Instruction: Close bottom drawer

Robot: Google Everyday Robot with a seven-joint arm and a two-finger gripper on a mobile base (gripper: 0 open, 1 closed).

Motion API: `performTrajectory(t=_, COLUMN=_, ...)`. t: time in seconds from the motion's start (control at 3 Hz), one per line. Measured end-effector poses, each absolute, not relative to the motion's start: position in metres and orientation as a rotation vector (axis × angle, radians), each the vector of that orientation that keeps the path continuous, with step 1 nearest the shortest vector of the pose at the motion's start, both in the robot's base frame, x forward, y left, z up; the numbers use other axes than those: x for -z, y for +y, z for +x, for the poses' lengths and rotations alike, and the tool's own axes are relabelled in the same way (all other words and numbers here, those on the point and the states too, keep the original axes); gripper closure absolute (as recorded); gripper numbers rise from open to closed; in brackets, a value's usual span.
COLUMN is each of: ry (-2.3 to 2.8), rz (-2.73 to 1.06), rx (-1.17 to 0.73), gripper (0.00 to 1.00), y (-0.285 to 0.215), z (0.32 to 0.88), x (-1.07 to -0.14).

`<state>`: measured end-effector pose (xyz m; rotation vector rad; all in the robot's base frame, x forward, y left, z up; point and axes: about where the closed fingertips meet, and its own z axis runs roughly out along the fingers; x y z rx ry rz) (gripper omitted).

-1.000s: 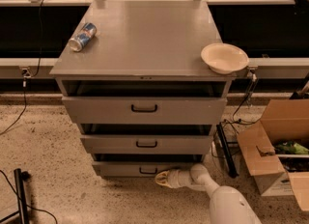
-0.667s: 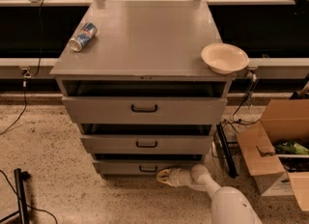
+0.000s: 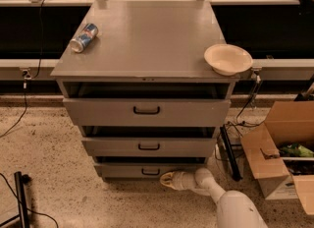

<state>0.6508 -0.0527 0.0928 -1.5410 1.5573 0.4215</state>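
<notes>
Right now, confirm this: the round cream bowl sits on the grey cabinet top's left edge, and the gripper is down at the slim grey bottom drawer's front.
No. The camera view shows the round cream bowl on the grey cabinet top's right edge; the gripper is down at the slim grey bottom drawer's front.

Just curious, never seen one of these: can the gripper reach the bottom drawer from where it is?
Probably yes. The gripper sits low, right at the front of the bottom drawer, just to the right of its handle. Nothing stands between them.
</notes>
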Motion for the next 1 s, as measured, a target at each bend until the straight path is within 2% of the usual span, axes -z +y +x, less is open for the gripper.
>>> performTrajectory(t=1.0, ry=1.532, rz=-1.513, rx=-0.604, gripper=1.00, y=-0.057, z=0.575, x=-0.160)
